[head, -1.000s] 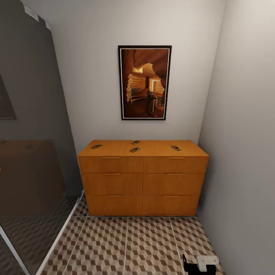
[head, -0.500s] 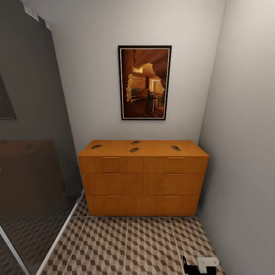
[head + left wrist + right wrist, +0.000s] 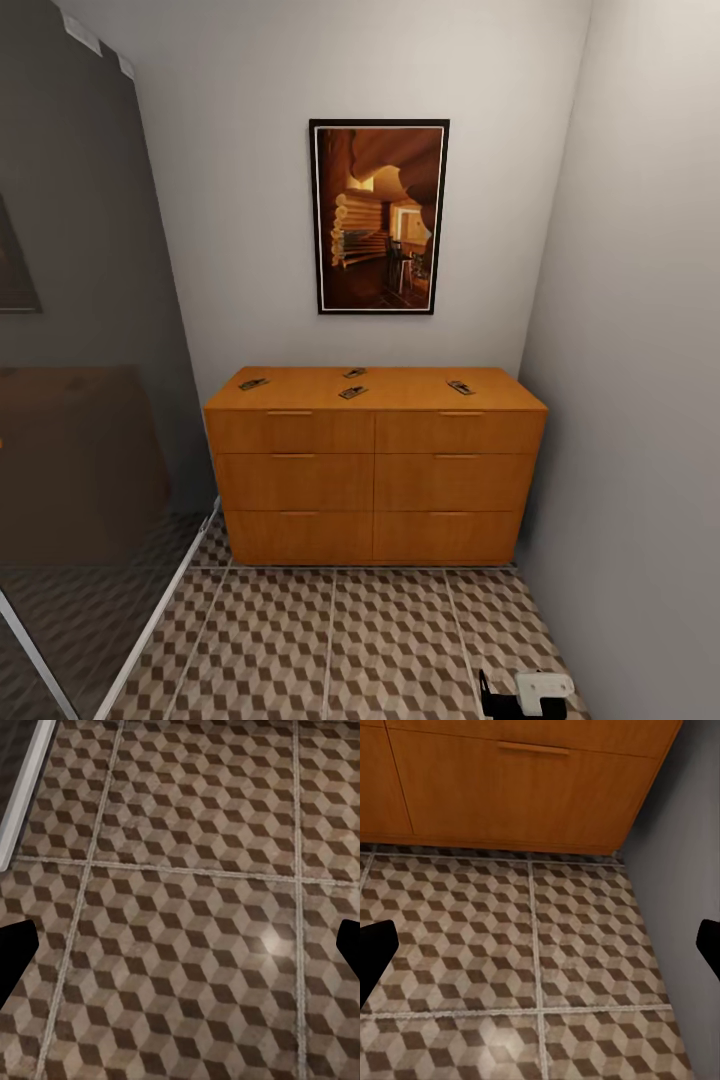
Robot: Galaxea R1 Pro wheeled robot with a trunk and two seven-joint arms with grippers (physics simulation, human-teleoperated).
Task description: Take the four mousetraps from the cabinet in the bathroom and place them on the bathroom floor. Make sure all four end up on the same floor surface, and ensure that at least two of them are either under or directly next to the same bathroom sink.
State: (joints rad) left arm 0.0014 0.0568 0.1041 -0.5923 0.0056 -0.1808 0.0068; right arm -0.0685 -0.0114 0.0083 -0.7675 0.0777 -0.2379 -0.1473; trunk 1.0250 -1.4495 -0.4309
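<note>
The orange-brown cabinet (image 3: pixel 375 470) stands against the far wall, all its drawers closed. Several small mousetraps lie on its flat top: one at the left (image 3: pixel 253 383), two near the middle (image 3: pixel 354 373) (image 3: pixel 352 392), one at the right (image 3: pixel 460 387). The cube-patterned bathroom floor (image 3: pixel 330 640) lies in front of it. My left gripper (image 3: pixel 180 952) is open over bare tiles. My right gripper (image 3: pixel 540 949) is open above the floor near the cabinet's lower right drawer (image 3: pixel 521 791). Part of my right arm (image 3: pixel 525 692) shows low at the right. The sink is out of view.
A dark glass shower panel (image 3: pixel 80 400) with a pale frame (image 3: pixel 26 784) bounds the left side. A grey wall (image 3: pixel 640 400) closes the right, meeting the cabinet's corner (image 3: pixel 660 795). A framed picture (image 3: pixel 378 216) hangs above the cabinet.
The piece of my right arm at the picture's bottom edge has sunk very slightly. The cabinet, the mousetraps and the camera have stayed put.
</note>
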